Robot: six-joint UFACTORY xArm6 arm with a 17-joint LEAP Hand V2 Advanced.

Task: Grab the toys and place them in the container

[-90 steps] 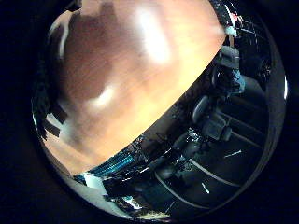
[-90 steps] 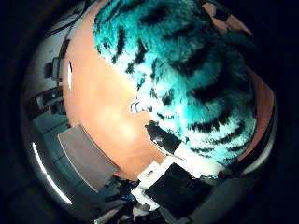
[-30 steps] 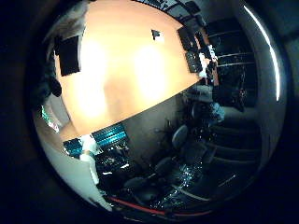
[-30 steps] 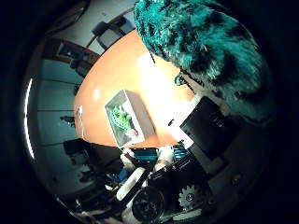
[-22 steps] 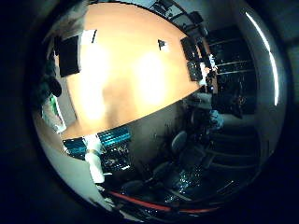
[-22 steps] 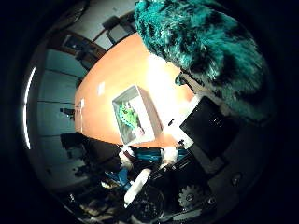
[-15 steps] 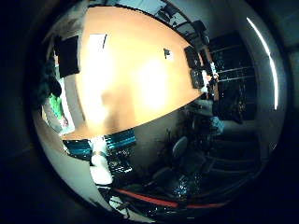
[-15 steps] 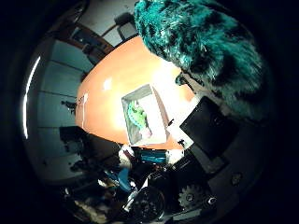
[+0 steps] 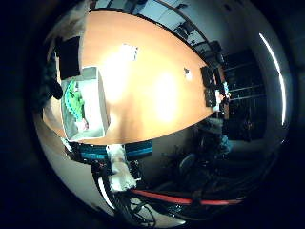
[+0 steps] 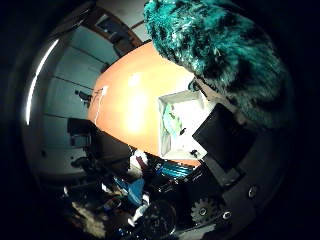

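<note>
A teal plush toy with dark stripes [image 10: 220, 60] fills one side of the thumb side view, close against the palm and high above the table. My hand [image 10: 225, 150] shows as black and geared parts beside it, and it is shut on the toy. Far below, a white open container [image 9: 101, 102] stands near one end of the orange table [image 9: 157, 90]. Inside it lies a green toy [image 9: 74, 101]. The plush toy hangs above the table near the container.
On the table lie a white sheet [image 9: 128, 51] and dark devices [image 9: 208, 86] at the far end. Off the table's edge stand a blue-fronted unit [image 9: 116, 150], chairs and a red bar [image 9: 181, 198].
The camera has risen far from the table with the plush toy still against the palm. The view swung, and the white container came in and shifted toward the middle.
</note>
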